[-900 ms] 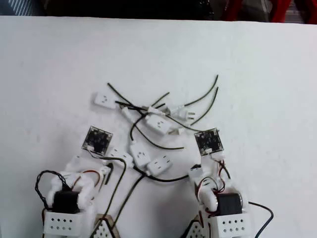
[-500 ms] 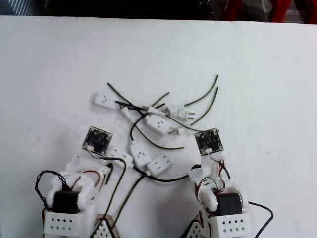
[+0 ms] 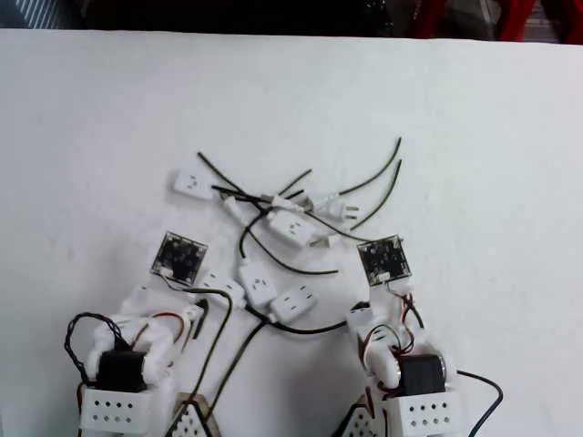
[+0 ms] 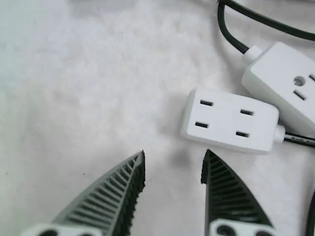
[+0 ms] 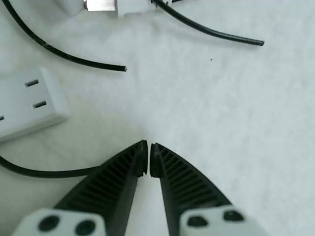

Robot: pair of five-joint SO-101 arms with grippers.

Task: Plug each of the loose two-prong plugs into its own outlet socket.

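While five white sockets lie among black cords [image 5: 216, 34], the middle socket [image 3: 291, 226] serves as marker: a far socket [image 3: 193, 183] lies beyond and left of it, a third socket, a fourth socket and a fifth socket lie armward, and one pronged plug [image 3: 342, 211] sits just right. The left gripper [image 4: 172, 164] gapes empty. The right gripper [image 5: 148, 158] is pinched closed on nothing.
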